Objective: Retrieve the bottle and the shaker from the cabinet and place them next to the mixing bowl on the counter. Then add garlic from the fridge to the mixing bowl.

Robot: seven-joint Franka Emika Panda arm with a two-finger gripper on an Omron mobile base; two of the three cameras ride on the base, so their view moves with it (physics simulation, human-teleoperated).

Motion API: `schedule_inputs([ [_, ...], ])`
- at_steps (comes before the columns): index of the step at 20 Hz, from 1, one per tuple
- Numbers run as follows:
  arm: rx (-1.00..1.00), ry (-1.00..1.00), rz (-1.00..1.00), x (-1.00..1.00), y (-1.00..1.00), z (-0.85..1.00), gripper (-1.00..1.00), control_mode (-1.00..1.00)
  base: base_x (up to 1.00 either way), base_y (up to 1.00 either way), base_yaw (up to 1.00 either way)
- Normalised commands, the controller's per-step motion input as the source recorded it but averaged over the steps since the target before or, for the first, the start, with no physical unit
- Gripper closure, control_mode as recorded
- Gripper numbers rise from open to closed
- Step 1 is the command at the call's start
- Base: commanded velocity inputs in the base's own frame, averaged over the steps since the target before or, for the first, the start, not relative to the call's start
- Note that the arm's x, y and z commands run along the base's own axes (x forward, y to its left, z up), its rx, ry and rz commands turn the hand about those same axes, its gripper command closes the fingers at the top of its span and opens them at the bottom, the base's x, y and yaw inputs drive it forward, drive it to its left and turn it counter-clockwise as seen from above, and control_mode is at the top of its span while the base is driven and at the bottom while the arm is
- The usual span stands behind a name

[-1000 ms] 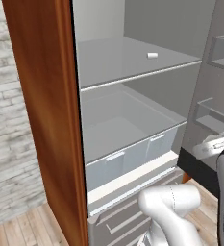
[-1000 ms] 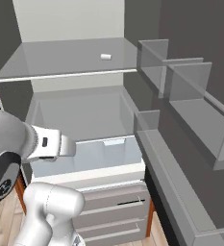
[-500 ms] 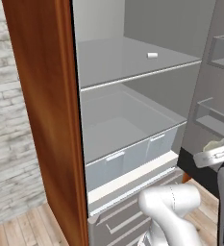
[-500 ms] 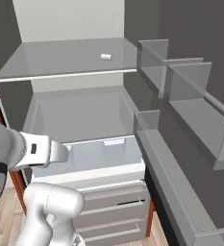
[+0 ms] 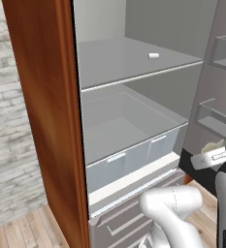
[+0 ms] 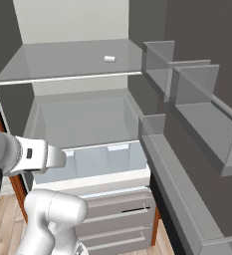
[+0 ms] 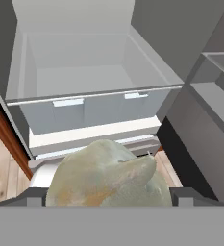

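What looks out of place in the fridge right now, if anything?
Nothing spilled or damaged. The fridge door stands open, and one small white item lies alone on the glass shelf. The crisper drawer below sits level. The end effector holds the garlic in front of the fridge.

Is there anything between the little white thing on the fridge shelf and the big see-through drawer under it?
Just two glass shelves with an empty space between them. The little white thing lies on the upper one, and the clear drawer sits directly below the lower one, best seen in the right base view.
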Motion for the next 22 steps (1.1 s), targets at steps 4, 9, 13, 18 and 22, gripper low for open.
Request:
schedule_inputs([
  [4,0.0,0.0,0.0,0.0,0.0,0.0,1.0,-1.0,0.0,0.0,0.0],
  [9,0.0,0.0,0.0,0.0,0.0,0.0,1.0,1.0,-0.44,0.39,-0.04],
  [13,0.0,0.0,0.0,0.0,0.0,0.0,1.0,1.0,-0.88,0.47,-0.27],
  [18,0.0,0.0,0.0,0.0,0.0,0.0,1.0,1.0,-0.84,0.27,-0.48],
  [22,0.0,0.0,0.0,0.0,0.0,0.0,1.0,1.0,-0.88,0.0,-0.63],
])
